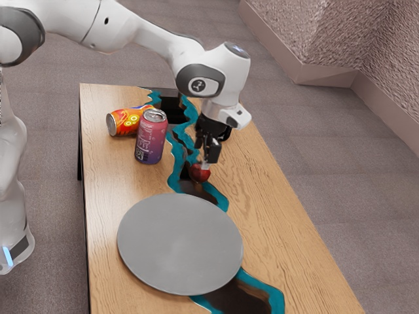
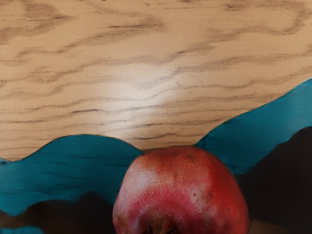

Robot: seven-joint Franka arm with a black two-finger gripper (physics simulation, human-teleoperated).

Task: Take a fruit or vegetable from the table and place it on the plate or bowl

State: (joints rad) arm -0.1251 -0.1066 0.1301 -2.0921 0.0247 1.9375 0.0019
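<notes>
Red fruit (image 1: pixel 200 173) under end effector (image 1: pixel 207 163), grip cannot be told, purple can (image 1: pixel 151 136), orange can (image 1: pixel 127 121), labels unreadable

Grey carpet floor (image 1: pixel 340 144), speckled wall (image 1: pixel 327 33) with pale skirting (image 1: pixel 324 75) beyond it, long wooden table (image 1: pixel 288 222), teal-edged dark inlay (image 1: pixel 175 175) winding along its top

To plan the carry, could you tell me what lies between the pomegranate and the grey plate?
Nothing stands there: in the exterior view, only the teal and dark inlay separates the pomegranate from the grey plate.
</notes>
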